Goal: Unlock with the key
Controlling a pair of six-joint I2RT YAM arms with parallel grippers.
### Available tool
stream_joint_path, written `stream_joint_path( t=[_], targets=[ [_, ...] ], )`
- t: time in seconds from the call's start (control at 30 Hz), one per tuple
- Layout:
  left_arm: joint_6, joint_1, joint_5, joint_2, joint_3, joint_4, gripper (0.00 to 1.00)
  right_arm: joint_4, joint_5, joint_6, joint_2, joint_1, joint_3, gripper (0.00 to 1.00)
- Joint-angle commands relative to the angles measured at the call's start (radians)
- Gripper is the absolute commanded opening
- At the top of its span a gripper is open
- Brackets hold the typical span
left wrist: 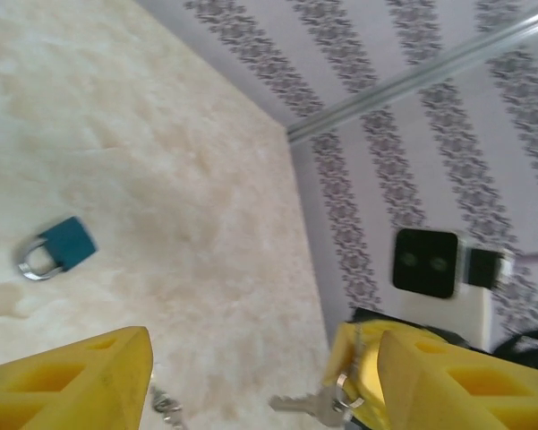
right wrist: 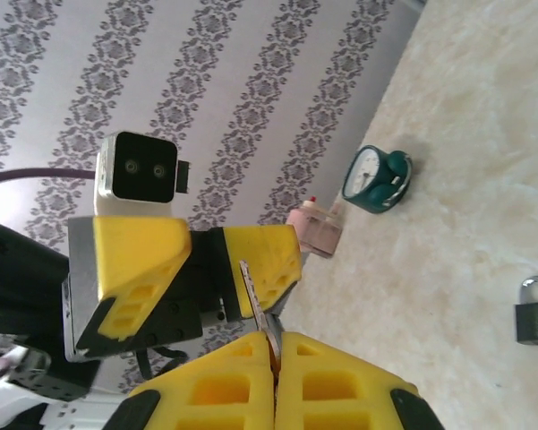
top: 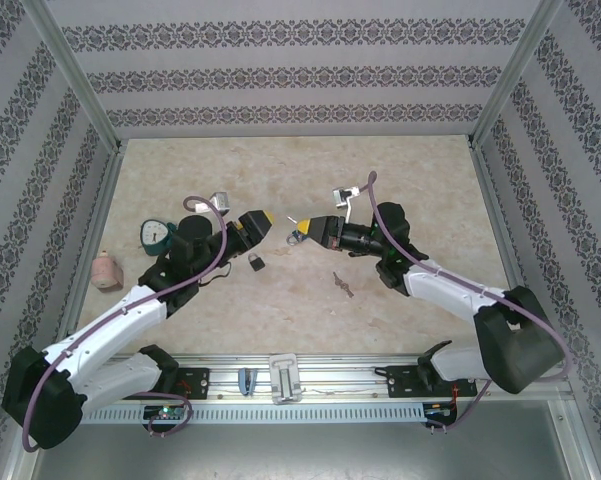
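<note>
My right gripper (right wrist: pixel 276 345) is shut on a silver key (right wrist: pixel 253 291) whose blade points at my left gripper (right wrist: pixel 206 260). In the top view the key (top: pixel 292 222) sits in the gap between the right gripper (top: pixel 302 228) and the left gripper (top: pixel 265 222), both raised over the table's middle. The left gripper (left wrist: pixel 264 345) is open, its yellow fingers (left wrist: pixel 81 381) wide apart around nothing. The key (left wrist: pixel 315 408) and its ring hang off the right gripper's yellow fingers (left wrist: pixel 367 358) just outside them. A dark padlock (top: pixel 256 262) lies on the table below the left gripper. A blue padlock (left wrist: pixel 58 246) lies further off.
A second bunch of keys (top: pixel 342 285) lies on the table in front of the right arm. A teal alarm clock (top: pixel 158 233) and a pink bottle (top: pixel 105 270) stand on the left. Patterned walls close three sides.
</note>
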Motion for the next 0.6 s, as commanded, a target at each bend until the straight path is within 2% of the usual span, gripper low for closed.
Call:
stream_joint_path(
  t=[0.0,0.13,0.37,0.57],
  targets=[
    [0.011,0.012,-0.060,0.033,0.061,-0.252,0.67,-0.175,0.063,-0.138,-0.061,-0.017,-0.002,0.00],
    [-0.012,0.019,-0.084,0.131,0.140,-0.437,0.67,-0.300,0.117,-0.201,-0.106,-0.027,-0.005,0.00],
    [-0.048,0.026,-0.055,0.279,0.182,-0.483,0.72,-0.479,0.215,-0.301,-0.186,-0.027,-0.019,0.00],
    [-0.038,0.042,-0.105,0.445,0.322,-0.678,0.71,-0.521,0.266,-0.313,-0.239,-0.027,-0.061,0.00]
  ],
)
